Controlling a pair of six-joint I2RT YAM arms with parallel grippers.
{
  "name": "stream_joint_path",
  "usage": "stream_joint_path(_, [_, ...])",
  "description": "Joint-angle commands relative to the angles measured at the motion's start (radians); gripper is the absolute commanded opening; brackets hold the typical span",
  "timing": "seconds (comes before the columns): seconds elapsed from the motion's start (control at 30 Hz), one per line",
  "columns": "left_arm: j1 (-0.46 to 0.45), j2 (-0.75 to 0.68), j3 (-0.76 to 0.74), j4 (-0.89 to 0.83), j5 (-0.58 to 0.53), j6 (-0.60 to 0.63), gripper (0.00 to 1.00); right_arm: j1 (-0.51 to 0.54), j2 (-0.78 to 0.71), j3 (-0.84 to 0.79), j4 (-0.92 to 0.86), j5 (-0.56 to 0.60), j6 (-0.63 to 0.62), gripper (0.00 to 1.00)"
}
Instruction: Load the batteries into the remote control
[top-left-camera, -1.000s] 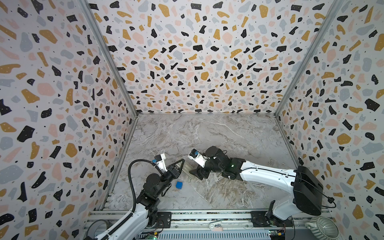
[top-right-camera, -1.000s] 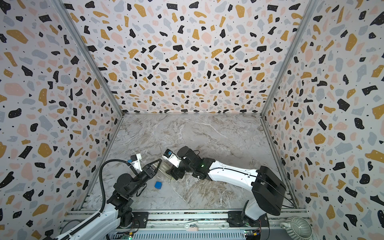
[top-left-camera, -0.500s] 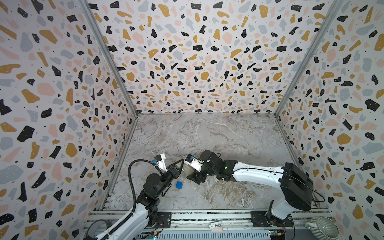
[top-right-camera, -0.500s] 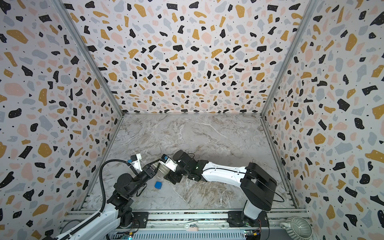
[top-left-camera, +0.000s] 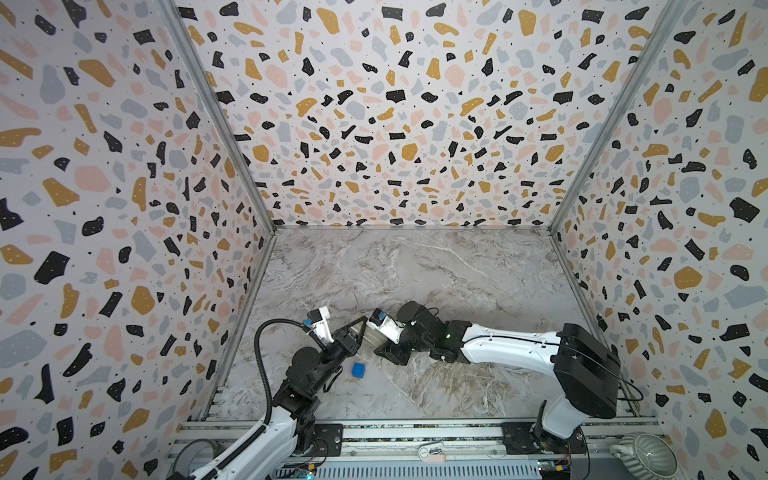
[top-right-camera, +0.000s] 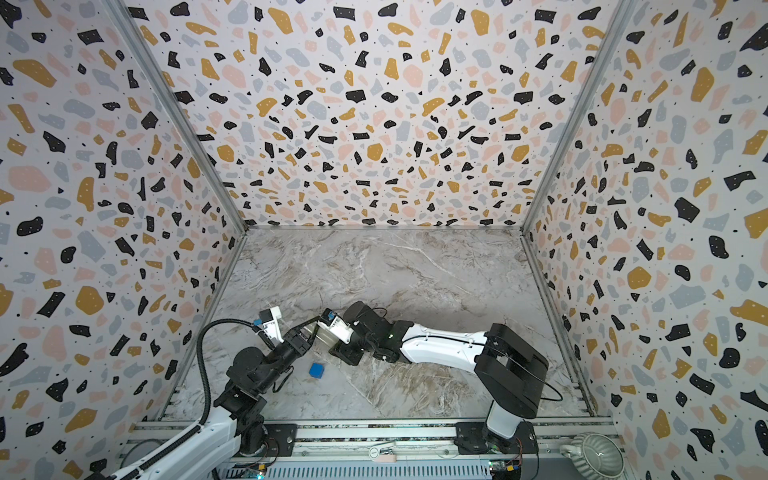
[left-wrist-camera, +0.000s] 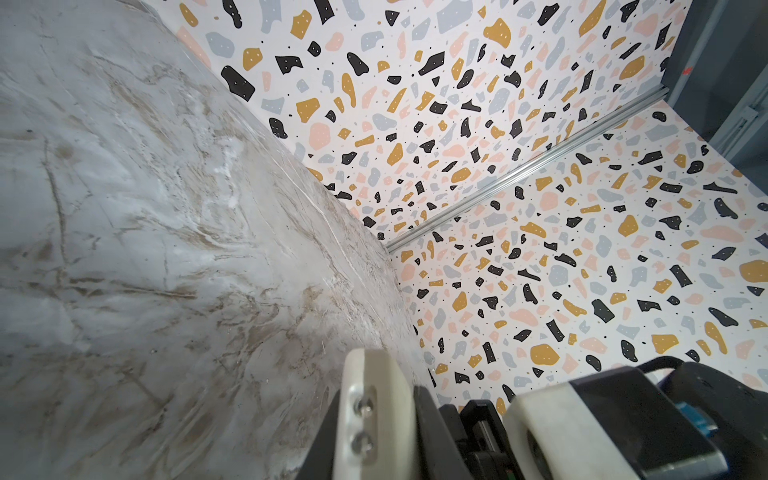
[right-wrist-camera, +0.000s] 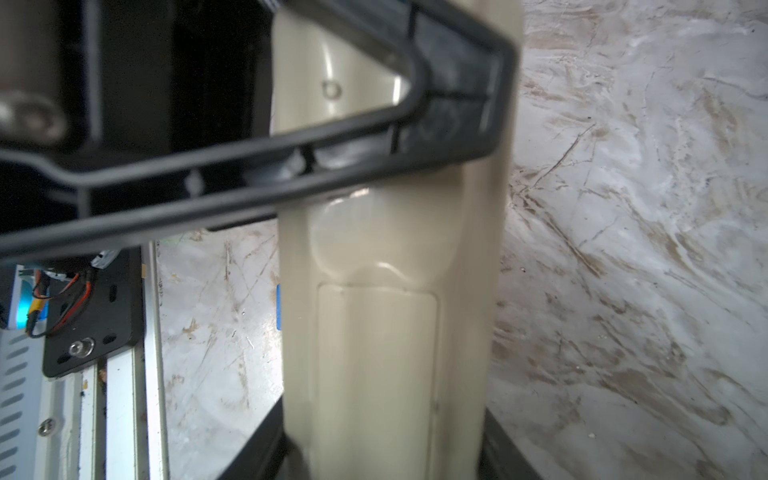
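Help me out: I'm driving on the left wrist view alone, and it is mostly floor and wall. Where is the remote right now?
Observer: In both top views the remote control is held between the two arms, clamped in the left gripper.
Operator: Which face does the right wrist camera see?
Observer: Its back, and the battery cover sits shut in its recess.
Operator: And the right gripper?
Observer: The right gripper straddles the cover end of the remote with one jaw at each long edge. I cannot tell whether they press on it.
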Motion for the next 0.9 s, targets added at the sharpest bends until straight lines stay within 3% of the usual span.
stream_joint_path(0.0, [-0.005, -0.010, -0.059, 0.069, 0.002, -0.002, 0.00, 0.005, -0.001, 0.029, 0.010, 0.002, -0.007, 0.39])
stream_joint_path(0.17, [-0.004, -0.016, -0.049, 0.040, 0.006, 0.015, 0.00, 0.004, -0.006, 0.019, 0.019, 0.008, -0.006, 0.27])
stream_joint_path(0.4, [-0.004, -0.051, -0.032, -0.024, 0.011, 0.075, 0.52, -0.016, -0.036, -0.015, 0.032, 0.002, -0.009, 0.18])
stream_joint_path(0.5, [-0.004, -0.060, -0.002, -0.085, 0.030, 0.130, 0.66, -0.041, -0.056, -0.034, 0.031, -0.016, -0.009, 0.15])
stream_joint_path(0.7, [-0.004, -0.083, 0.055, -0.142, 0.121, 0.292, 0.80, -0.118, -0.164, -0.118, 0.063, -0.122, -0.022, 0.13])
stream_joint_path(0.87, [-0.010, -0.090, 0.092, -0.123, 0.200, 0.361, 0.85, -0.183, -0.265, -0.191, 0.104, -0.275, -0.049, 0.13])
